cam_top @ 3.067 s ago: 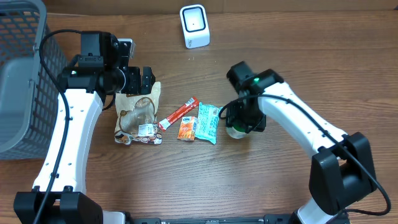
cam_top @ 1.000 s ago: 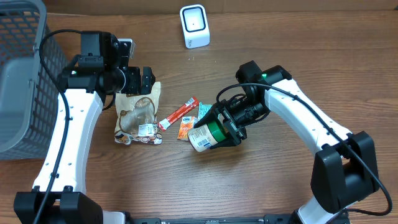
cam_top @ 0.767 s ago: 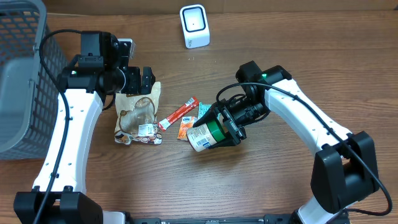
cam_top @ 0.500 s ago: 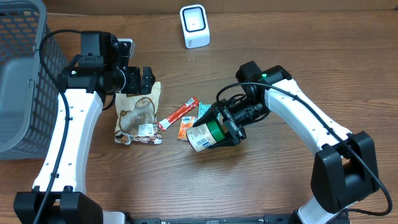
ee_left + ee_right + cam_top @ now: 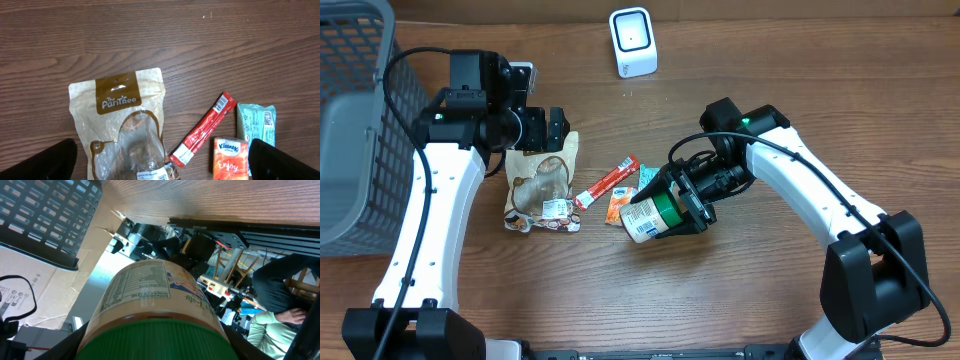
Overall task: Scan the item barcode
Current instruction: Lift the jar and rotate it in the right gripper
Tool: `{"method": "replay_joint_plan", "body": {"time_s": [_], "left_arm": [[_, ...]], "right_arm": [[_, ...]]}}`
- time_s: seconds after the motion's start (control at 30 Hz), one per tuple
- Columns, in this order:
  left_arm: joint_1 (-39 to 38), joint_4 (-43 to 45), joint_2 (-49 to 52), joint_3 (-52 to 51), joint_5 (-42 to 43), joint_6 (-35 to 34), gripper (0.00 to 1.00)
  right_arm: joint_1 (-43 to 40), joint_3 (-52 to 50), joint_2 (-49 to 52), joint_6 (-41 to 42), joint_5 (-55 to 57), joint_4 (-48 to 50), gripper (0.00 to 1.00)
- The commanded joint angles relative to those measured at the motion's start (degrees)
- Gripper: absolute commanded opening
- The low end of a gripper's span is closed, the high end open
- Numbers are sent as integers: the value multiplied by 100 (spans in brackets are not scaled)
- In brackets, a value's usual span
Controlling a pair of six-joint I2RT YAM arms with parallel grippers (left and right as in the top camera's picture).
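Only overhead: scanner (image 5: 633, 40), far from jar (image 5: 655, 215).

A dark wood-grain table (image 5: 620, 300) bears a grey mesh basket (image 5: 355, 70), perhaps plastic, at left.

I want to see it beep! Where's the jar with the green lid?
Overhead view, near the middle: the jar lies sideways in the right gripper, just right of the orange tissue pack.

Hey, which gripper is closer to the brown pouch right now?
Left. The left gripper hovers open over the pouch's top end; the right gripper grips a can farther off, beyond the red stick.
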Motion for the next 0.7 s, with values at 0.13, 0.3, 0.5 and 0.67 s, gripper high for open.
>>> {"method": "replay_joint_plan", "body": {"time_s": [0.13,0.3,0.5,0.67], "left_arm": [[0,9,50,44,50,-61,100],[0,9,50,44,50,-61,100],[0,9,50,44,50,-61,100],[0,9,50,44,50,-61,100]], "right_arm": [[-22,129,-46,17,-284,13,24],[-22,129,-46,17,33,52,24],[-22,129,-46,15,852,168,24],[-22,129,-46,15,1709,205,24]]}}
